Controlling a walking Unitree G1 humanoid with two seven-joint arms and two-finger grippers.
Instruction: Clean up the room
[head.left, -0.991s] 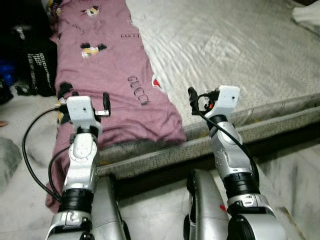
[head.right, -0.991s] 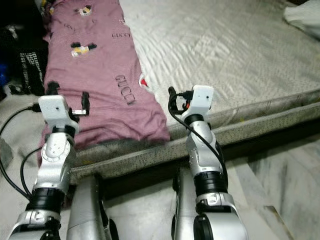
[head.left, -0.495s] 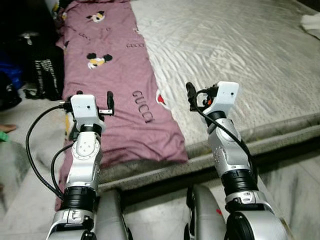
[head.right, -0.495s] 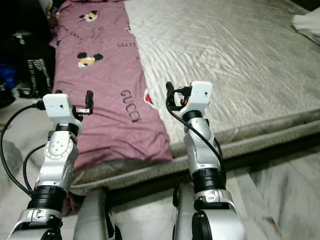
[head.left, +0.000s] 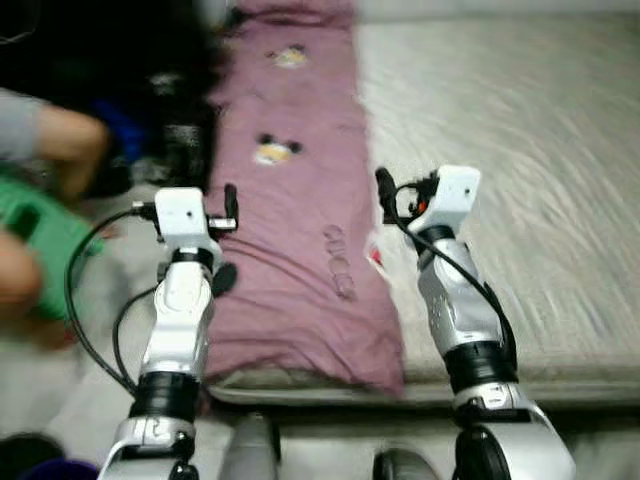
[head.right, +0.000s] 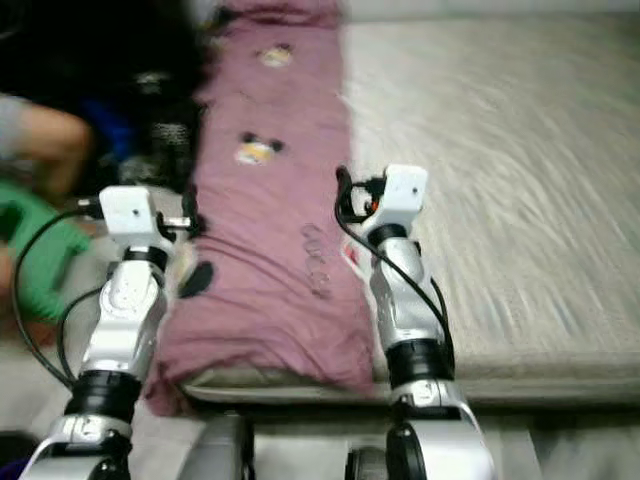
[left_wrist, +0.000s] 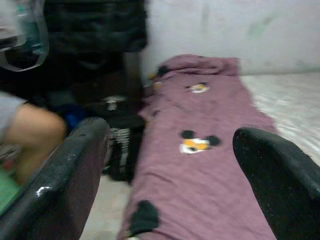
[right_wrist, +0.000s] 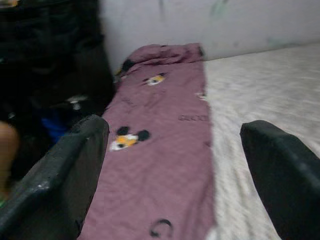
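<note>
Over bed edge | long mauve printed blanket (head.left: 300, 220) on quilted mattress (head.left: 520, 200) | both grippers' fingers spread, empty

bed (head.left: 520, 150): pale quilted mattress lying bare across its right part | mauve sheet (head.left: 300, 200): lying lengthwise along the bed's left edge, printed with cartoon mouse figures and lettering, its near end hanging slightly over the mattress corner | views blurring | floor (head.left: 85, 400): pale, showing left of the bed
</note>
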